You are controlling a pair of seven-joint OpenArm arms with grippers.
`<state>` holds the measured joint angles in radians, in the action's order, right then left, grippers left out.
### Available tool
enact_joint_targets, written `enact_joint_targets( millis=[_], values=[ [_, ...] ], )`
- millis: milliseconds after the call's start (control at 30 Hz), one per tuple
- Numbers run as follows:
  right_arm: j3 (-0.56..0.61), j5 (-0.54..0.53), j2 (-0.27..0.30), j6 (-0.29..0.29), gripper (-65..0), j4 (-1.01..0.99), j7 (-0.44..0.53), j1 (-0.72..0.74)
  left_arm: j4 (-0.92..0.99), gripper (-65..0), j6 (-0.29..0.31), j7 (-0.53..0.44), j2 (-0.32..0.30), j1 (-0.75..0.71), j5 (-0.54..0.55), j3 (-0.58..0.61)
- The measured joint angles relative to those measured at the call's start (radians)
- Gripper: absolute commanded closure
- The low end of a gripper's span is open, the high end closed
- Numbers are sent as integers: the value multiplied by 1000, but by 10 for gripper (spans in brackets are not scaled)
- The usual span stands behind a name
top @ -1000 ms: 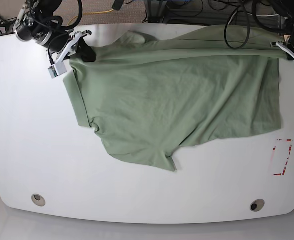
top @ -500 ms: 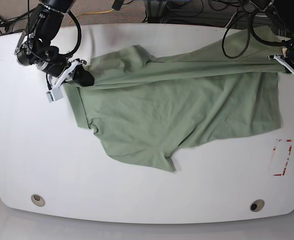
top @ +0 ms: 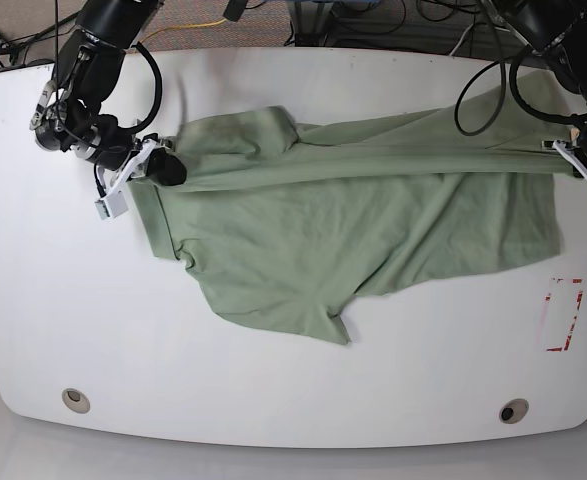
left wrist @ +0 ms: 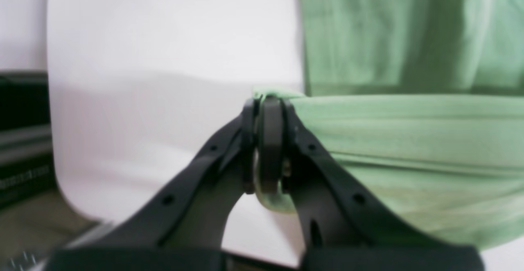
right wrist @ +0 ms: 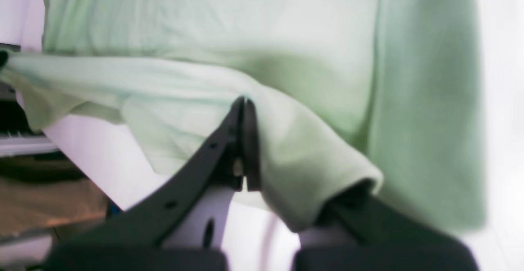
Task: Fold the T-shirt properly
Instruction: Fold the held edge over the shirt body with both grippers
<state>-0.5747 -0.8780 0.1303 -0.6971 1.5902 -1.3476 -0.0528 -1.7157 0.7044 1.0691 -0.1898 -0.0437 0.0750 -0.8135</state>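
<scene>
The T-shirt (top: 353,230) spans the counter (top: 273,390), its far fold stretched between the right tool (top: 138,165) at 9 o'clock and the left tool (top: 578,160) at 3 o'clock, both pinching it

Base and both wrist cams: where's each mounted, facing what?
Base: overhead, looking down on the white table, T-shirt and both arms.
Left wrist: on the left arm, looking along the left gripper, jaws shut on the T-shirt's edge.
Right wrist: on the right arm, looking along the right gripper, jaws shut on cloth.
Shared: all three show the T-shirt on the table.
</scene>
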Motion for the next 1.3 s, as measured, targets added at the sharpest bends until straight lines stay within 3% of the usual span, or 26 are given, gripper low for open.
enact_joint_targets(
  millis=[333, 633, 1000, 1300],
  values=[
    [7, -4, -3, 0, 0, 62, -6, 6, -122, 0, 0, 4, 24, 8, 0, 19],
    [27, 11, -5, 0, 0, 58, -2, 56, -158, 0, 0, 13, 22, 105, -8, 42],
    [37, 7, -2, 0, 0, 58, 1, 98, -160, 0, -1, 241, 18, 243, 0, 55],
    [33, 10, -2, 0, 0, -21, 22, 69, -153, 0, -1, 236, 20, 138, -5, 51]
  ],
)
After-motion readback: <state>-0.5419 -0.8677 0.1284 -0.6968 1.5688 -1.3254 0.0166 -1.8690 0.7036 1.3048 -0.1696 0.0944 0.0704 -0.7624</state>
